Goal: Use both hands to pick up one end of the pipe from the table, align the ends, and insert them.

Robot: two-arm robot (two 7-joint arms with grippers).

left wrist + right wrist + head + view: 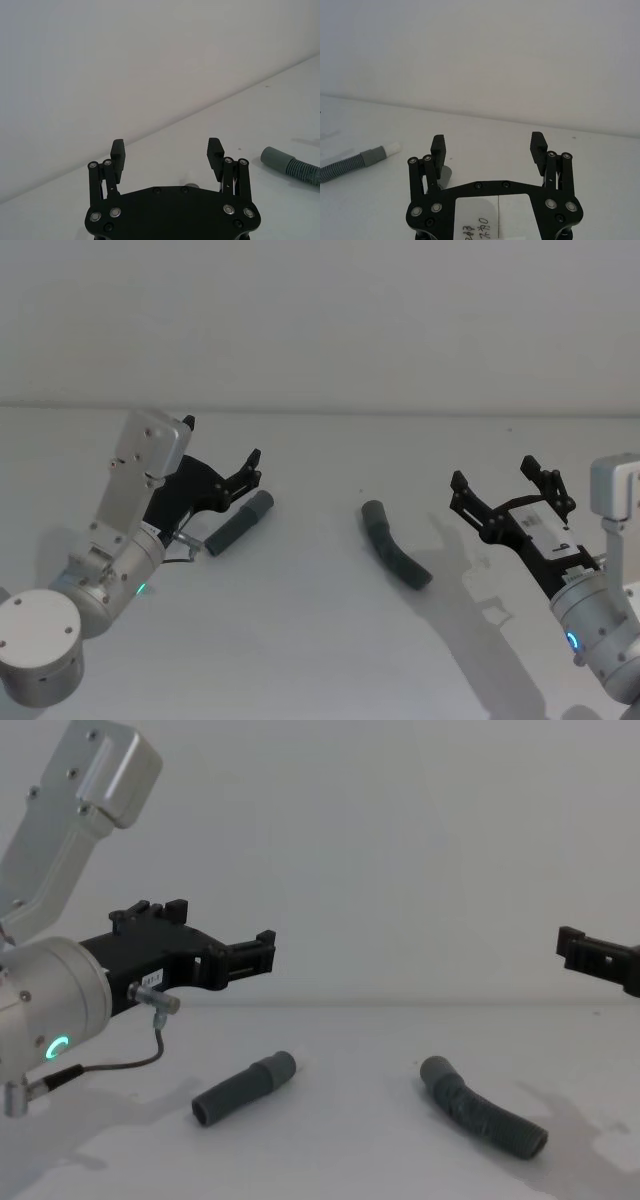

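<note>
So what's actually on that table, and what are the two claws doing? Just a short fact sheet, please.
Surface: white table
Piece one: straight hose, lying flat on the robot's left
Piece two: curved hose, lying flat, apart from the straight one
Left gripper: open, empty, raised near the straight hose
Right gripper: open, empty, to the right of the curved hose
Pieces joined: not yet
</note>
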